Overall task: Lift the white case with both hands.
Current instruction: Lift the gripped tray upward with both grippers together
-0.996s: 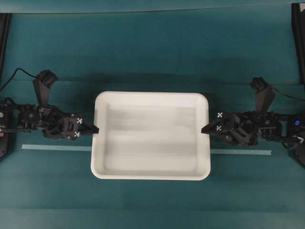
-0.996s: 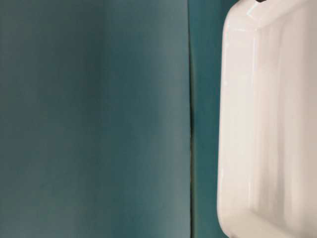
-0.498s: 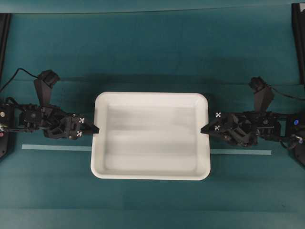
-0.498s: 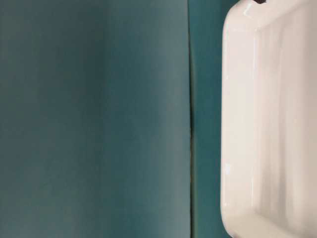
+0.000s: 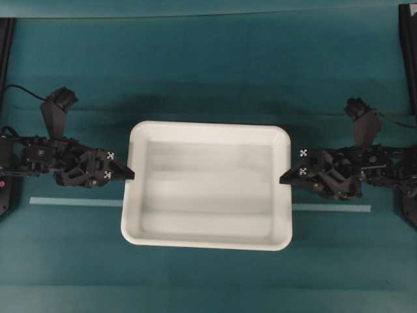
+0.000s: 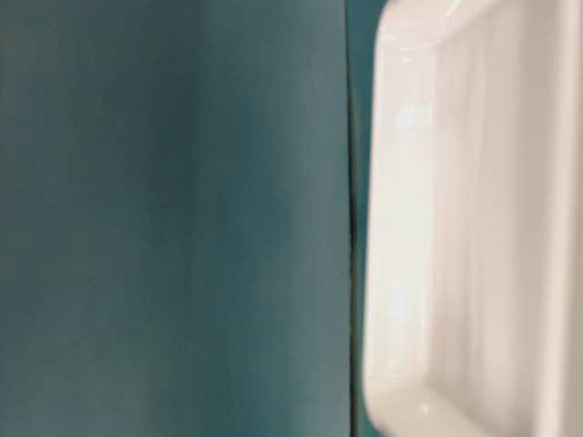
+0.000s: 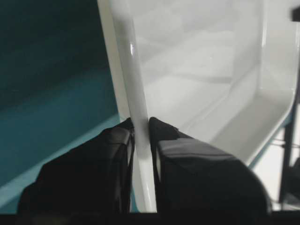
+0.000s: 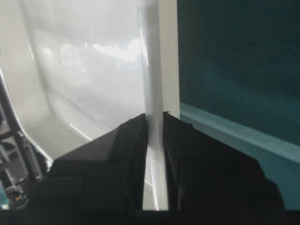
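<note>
The white case (image 5: pixel 205 186) is a large shallow tray in the middle of the overhead view, held off the teal table. My left gripper (image 5: pixel 128 174) is shut on the rim of its left side, and my right gripper (image 5: pixel 285 177) is shut on the rim of its right side. In the left wrist view the white case's rim (image 7: pixel 136 93) runs between the two black jaws of the left gripper (image 7: pixel 140 123). In the right wrist view the white case's rim (image 8: pixel 152 70) is pinched by the right gripper (image 8: pixel 154 116). The table-level view shows the white case (image 6: pixel 465 228) close up, blurred.
A pale tape strip (image 5: pixel 75 202) crosses the teal table (image 5: pixel 208 65) under the case, showing on both sides. Black arm mounts stand at the left edge (image 5: pixel 5 39) and the right edge (image 5: pixel 408 52) of the overhead view.
Both grippers have risen with the case still pinched; the case looks larger in the overhead view and nearer in the table-level view. The grips have not changed.
</note>
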Available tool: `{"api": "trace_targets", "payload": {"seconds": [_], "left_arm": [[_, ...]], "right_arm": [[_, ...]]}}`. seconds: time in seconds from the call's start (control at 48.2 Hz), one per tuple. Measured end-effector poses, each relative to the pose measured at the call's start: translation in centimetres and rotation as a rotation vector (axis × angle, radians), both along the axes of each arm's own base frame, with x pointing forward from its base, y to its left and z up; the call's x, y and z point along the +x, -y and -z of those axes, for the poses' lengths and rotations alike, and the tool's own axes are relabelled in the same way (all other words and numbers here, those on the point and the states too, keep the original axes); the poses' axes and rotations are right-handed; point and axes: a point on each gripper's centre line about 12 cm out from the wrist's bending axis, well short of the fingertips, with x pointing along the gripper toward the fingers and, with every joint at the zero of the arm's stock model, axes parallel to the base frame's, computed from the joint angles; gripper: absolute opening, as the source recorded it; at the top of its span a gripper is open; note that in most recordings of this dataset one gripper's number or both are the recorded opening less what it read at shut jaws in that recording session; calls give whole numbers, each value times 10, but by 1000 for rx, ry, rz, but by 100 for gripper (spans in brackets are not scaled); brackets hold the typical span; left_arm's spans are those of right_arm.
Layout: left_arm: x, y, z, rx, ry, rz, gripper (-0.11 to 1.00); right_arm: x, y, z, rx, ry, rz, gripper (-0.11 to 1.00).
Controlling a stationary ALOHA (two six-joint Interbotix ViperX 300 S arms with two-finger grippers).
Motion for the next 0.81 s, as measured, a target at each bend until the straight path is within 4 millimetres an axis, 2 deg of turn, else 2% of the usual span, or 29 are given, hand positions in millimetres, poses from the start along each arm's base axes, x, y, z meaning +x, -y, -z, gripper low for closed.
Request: {"api": "trace_targets", "payload": {"seconds": [0.311, 0.809], "left_arm": [[0, 0, -43, 1, 41, -5, 8], [-6, -2, -97, -23, 127, -29, 8]], "right_arm": [[-4, 4, -37, 34, 37, 0, 10], [-6, 2, -93, 51, 146, -31, 10]]}}
